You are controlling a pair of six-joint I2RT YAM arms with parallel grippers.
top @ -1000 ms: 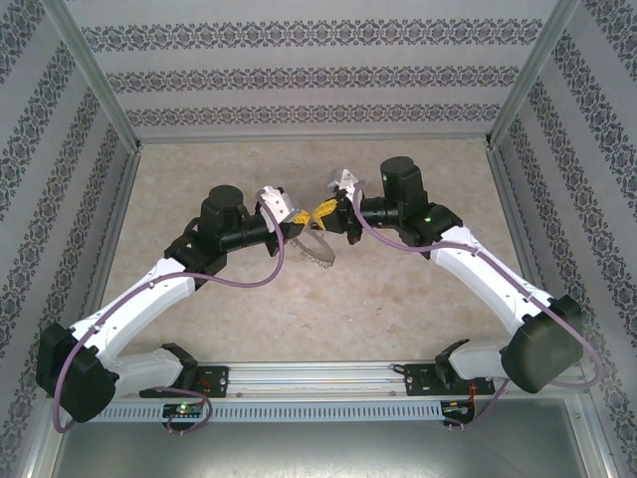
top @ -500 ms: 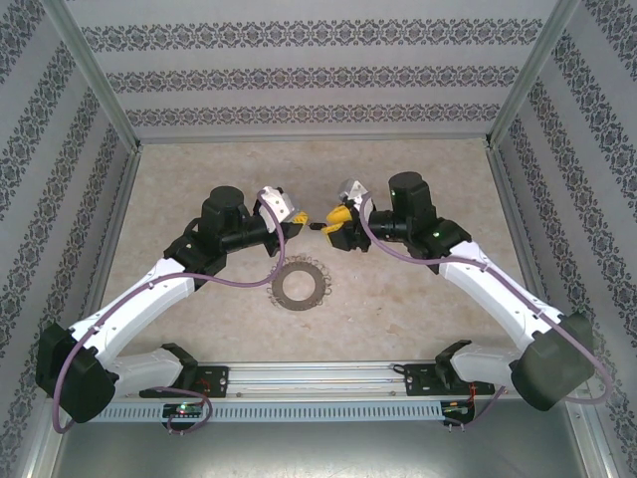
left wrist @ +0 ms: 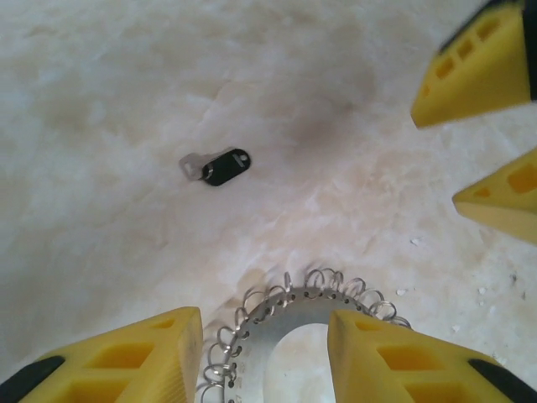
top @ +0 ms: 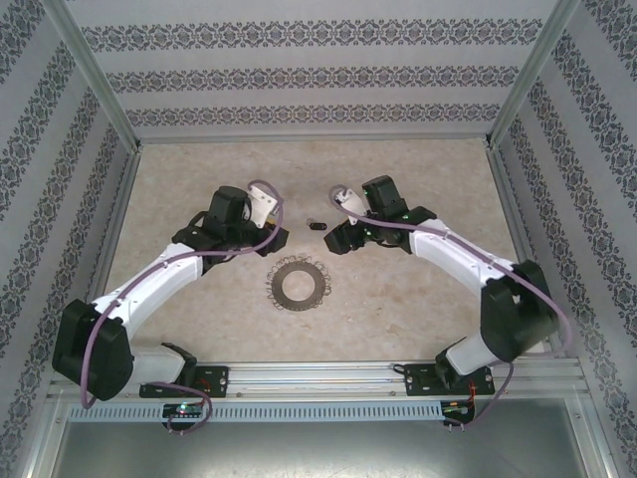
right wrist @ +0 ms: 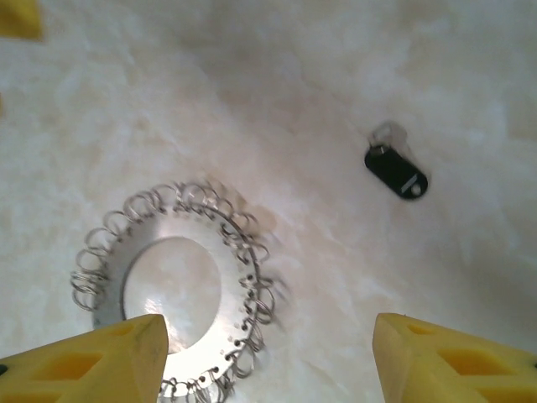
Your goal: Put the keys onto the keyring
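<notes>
Two matching arms for us here: the left arm (top: 149, 284) and right arm (top: 460, 254) both have glossy white shells on the long links and chunky black housings at the joints; a purple cable (top: 88, 363) loops along each one; the bases (top: 184, 363) are black brackets on a silver rail (top: 318, 376); up close we see the left tool (left wrist: 262, 323) and right tool (right wrist: 268, 327) have yellow wedge fingers (left wrist: 126, 361) with rectangular recesses and black patches.

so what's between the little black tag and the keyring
Nothing. Bare table separates the black tag from the keyring, which lie apart without touching. Both wrist views show that stretch clearly, and the top view agrees.
</notes>
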